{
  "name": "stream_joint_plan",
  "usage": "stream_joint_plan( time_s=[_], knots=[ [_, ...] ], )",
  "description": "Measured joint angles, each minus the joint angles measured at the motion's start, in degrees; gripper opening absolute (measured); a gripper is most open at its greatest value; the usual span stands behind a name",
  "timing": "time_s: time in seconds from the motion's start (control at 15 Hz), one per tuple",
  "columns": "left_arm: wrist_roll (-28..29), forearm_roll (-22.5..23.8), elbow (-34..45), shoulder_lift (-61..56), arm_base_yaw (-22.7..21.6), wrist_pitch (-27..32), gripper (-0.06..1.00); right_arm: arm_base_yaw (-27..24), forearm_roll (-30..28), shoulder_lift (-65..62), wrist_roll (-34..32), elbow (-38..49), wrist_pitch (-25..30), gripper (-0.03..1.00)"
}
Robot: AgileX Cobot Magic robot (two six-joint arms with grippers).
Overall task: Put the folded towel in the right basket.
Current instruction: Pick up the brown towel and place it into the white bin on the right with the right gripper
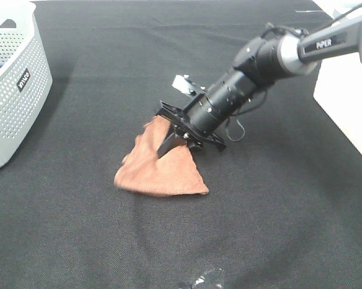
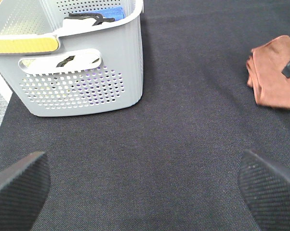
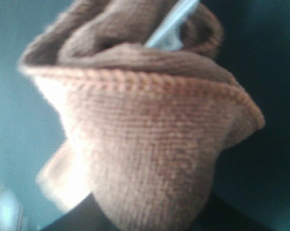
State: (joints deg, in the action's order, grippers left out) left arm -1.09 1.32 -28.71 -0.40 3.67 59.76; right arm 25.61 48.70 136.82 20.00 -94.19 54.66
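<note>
The brown folded towel (image 1: 163,174) lies bunched on the black table (image 1: 277,217), its upper edge lifted. My right gripper (image 1: 166,147) reaches down from the upper right and is shut on that lifted edge. In the right wrist view the towel (image 3: 150,144) fills the frame, pinched up in folds, with the dark fingertips showing at the bottom edge. My left gripper (image 2: 145,192) is open and empty, low over the table, its two pads wide apart. The towel also shows in the left wrist view (image 2: 272,82). No right basket can be told for sure.
A grey perforated basket (image 1: 12,90) stands at the table's left edge; in the left wrist view the basket (image 2: 87,96) holds a blue cloth (image 2: 109,12) and white items. A white object (image 1: 343,96) stands at the right edge.
</note>
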Motion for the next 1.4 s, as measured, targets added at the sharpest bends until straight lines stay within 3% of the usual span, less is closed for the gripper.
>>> stream_joint_plan(
  time_s=[0.2, 0.47, 0.53, 0.6, 0.67, 0.93, 1.07, 1.2, 1.4],
  knots=[
    [0.0, 0.0, 0.0, 0.0, 0.0, 0.0, 0.99, -0.1, -2.9, -3.0, -0.1, -7.6, 12.0, 0.22],
    [0.0, 0.0, 0.0, 0.0, 0.0, 0.0, 0.99, -0.9, -16.2, -16.1, -6.0, -11.8, 14.3, 0.22],
    [0.0, 0.0, 0.0, 0.0, 0.0, 0.0, 0.99, -0.9, -16.2, -16.1, -6.0, -11.8, 14.3, 0.22],
    [0.0, 0.0, 0.0, 0.0, 0.0, 0.0, 0.99, -4.0, -21.3, -26.5, -7.1, -11.8, 14.6, 0.22],
    [0.0, 0.0, 0.0, 0.0, 0.0, 0.0, 0.99, -7.1, -21.7, -31.5, -7.4, -11.8, 14.6, 0.22],
    [0.0, 0.0, 0.0, 0.0, 0.0, 0.0, 0.99, -34.7, -23.8, -43.4, -7.4, -12.0, 14.6, 0.22],
    [0.0, 0.0, 0.0, 0.0, 0.0, 0.0, 0.99, -44.7, -24.0, -42.7, -7.4, -12.0, 12.7, 0.22],
    [0.0, 0.0, 0.0, 0.0, 0.0, 0.0, 0.99, -49.7, -24.0, -39.8, -7.4, -12.0, 9.4, 0.22],
    [0.0, 0.0, 0.0, 0.0, 0.0, 0.0, 0.99, -50.2, -25.0, -30.5, -6.5, -12.0, 8.5, 0.22]
  ],
)
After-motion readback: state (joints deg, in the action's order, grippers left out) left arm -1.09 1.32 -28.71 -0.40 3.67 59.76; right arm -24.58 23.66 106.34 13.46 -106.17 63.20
